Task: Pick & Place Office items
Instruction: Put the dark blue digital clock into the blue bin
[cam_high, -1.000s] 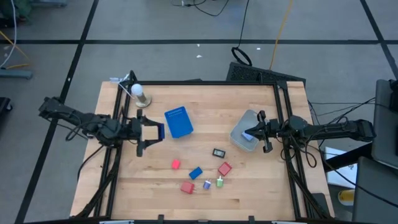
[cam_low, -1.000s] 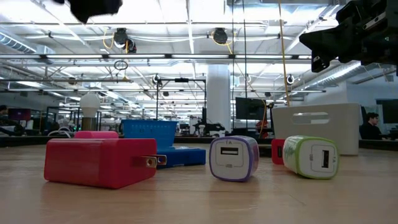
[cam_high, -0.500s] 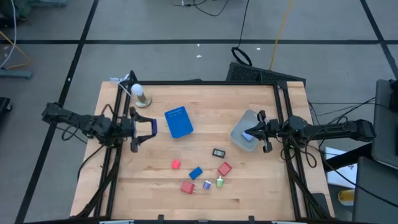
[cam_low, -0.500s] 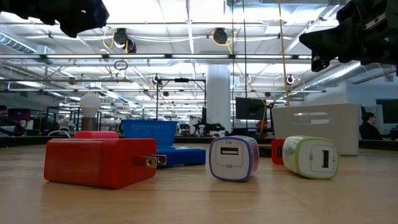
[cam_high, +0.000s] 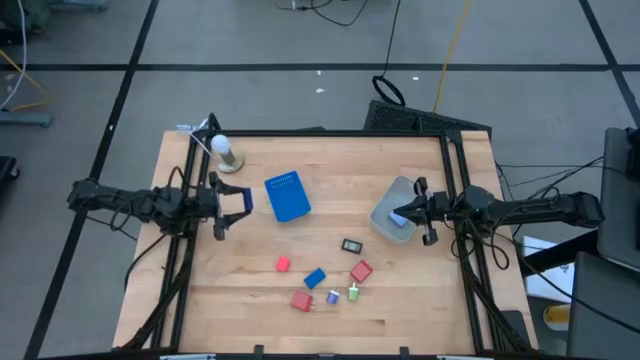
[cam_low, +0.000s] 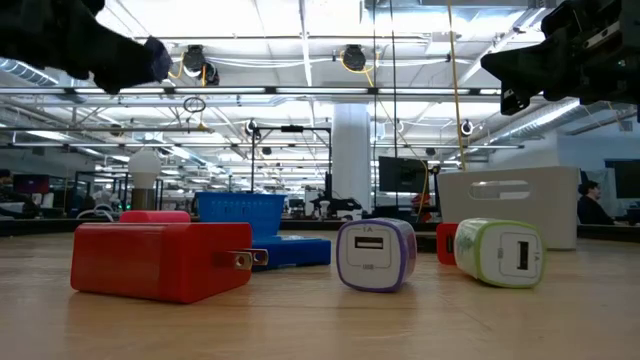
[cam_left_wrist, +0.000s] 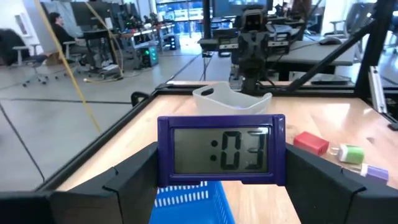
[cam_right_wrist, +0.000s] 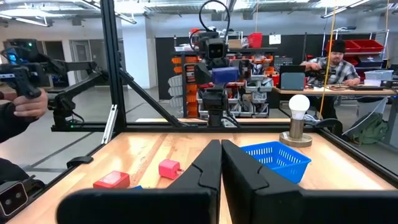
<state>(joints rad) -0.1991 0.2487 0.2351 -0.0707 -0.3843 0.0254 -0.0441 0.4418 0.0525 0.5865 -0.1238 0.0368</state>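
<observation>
The left gripper is gripping a purple digital clock between its spread fingers, near the table's left edge. The right gripper is hanging pinched shut over the grey bin.

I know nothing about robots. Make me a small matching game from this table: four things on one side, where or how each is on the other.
Things:
1. digital clock
2. blue basket
3. right pincer
4. light bulb

Places or states:
A. far left corner of the table
B. shut, above the grey bin
C. held in the left pincer
D. standing on the wood, mid-table

Pairs: 1-C, 2-D, 3-B, 4-A
</observation>
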